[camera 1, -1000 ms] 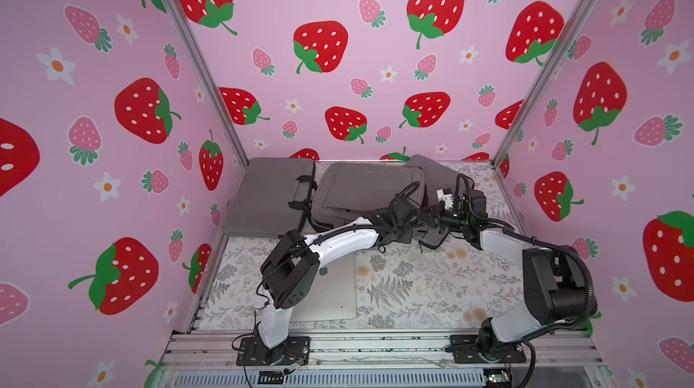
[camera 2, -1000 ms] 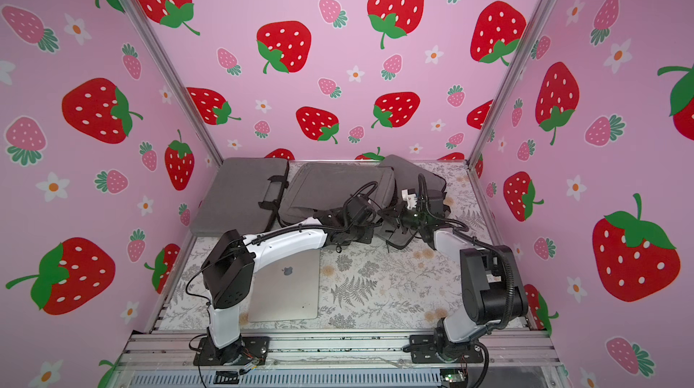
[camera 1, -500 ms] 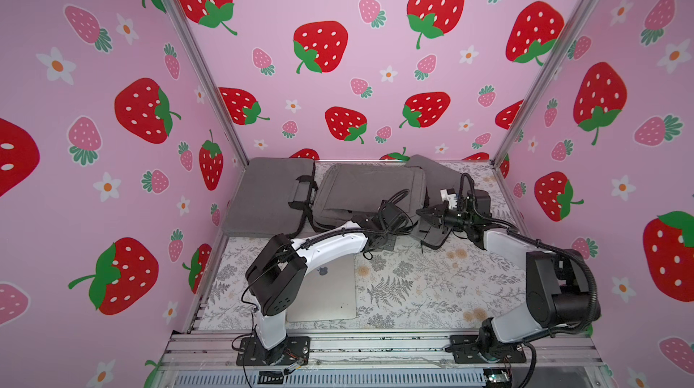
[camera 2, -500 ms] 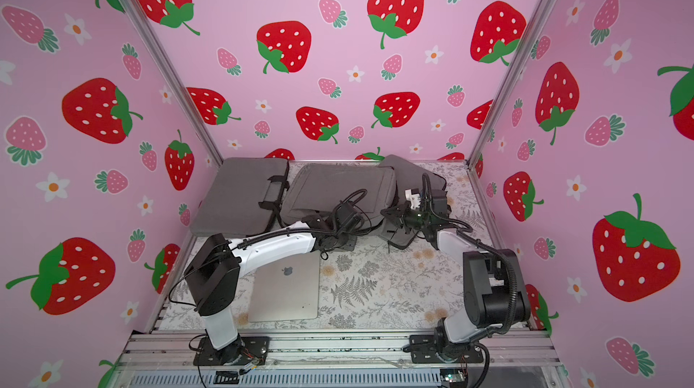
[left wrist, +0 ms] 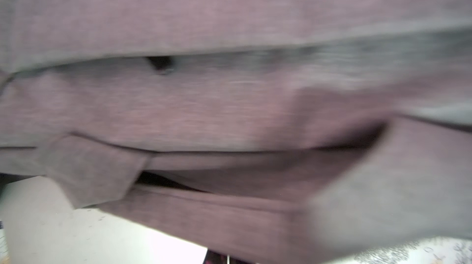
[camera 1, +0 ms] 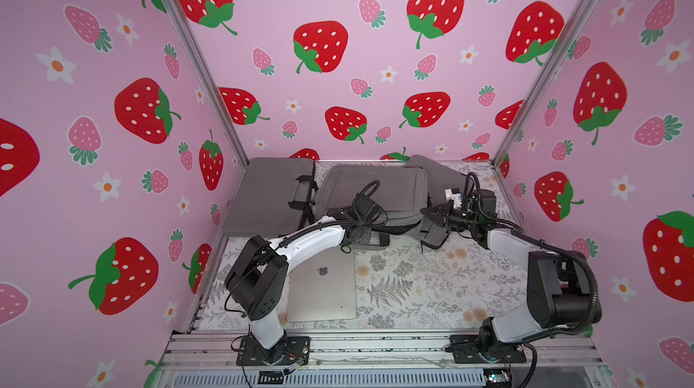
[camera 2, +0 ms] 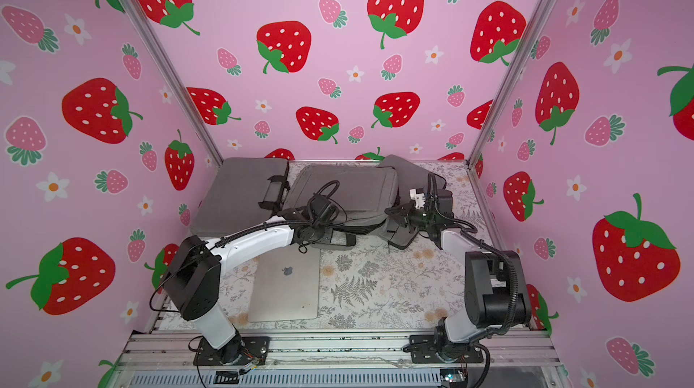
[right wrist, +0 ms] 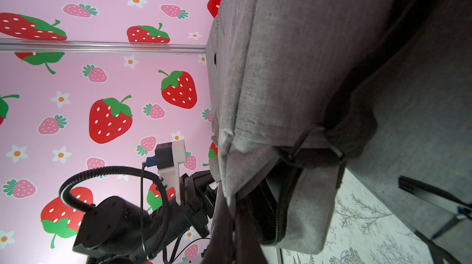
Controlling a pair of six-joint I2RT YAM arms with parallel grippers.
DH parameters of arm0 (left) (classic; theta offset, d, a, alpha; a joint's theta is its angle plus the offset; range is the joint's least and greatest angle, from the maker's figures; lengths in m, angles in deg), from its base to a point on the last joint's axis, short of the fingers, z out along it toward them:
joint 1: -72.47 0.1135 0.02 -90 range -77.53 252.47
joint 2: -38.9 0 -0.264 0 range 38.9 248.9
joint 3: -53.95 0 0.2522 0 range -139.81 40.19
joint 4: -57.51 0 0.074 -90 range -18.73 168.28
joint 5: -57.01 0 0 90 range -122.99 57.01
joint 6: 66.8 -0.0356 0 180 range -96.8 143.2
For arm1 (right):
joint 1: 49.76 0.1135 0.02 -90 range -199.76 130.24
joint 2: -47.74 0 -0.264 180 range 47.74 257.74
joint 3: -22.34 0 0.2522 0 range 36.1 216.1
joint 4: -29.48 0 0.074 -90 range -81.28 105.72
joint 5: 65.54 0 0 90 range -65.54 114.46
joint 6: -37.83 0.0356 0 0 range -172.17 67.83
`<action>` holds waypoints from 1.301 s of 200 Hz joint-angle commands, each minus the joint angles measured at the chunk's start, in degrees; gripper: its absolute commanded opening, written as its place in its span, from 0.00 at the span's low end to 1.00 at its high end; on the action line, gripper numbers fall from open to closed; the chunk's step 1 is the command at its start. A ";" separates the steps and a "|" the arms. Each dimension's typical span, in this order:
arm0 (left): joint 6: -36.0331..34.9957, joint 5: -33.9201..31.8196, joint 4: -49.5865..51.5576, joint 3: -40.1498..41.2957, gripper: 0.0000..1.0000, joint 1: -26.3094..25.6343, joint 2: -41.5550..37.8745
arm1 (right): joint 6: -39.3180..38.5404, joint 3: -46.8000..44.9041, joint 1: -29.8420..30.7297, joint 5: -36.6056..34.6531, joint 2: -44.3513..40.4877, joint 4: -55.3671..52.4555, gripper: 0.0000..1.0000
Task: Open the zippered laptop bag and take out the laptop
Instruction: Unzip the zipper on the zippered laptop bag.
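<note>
- The laptop [camera 1: 323, 286] lies flat on the table [camera 1: 432, 284], nearest the front rail. Its long axis runs front to back, and its far end reaches the near edge of the bag [camera 1: 383, 187].
- The left gripper [camera 1: 360, 234] sits right over that far end, so this arm is much the nearer one. Its jaws are closed; cables hide what, if anything, they pinch.
- The right gripper [camera 1: 430, 213], well off to the side, is also closed, at the bag's near right corner by the zipper end. Whether it nips cloth I cannot tell.
- The bag lies crosswise behind both grippers, its mouth facing the laptop.
- The laptop looks out, or very nearly. Any further pull should go straight toward the front rail, along its length.
- Farther back lie a second grey bag [camera 1: 264, 194] and a third [camera 1: 439, 175].
</note>
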 commanded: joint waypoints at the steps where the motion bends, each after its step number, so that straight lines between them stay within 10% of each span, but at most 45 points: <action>1: -2.03 -3.56 2.22 1.01 0.00 3.16 -2.10 | -0.72 1.40 -1.71 1.96 -2.89 1.49 0.00; 121: -6.16 2.24 -1.50 4.90 0.00 16.13 -2.76 | -0.97 1.90 -4.27 4.12 -3.38 0.50 0.00; 260: -3.18 6.02 -0.64 -9.08 0.00 -0.32 2.56 | -0.59 2.27 0.51 1.48 -1.56 0.69 0.00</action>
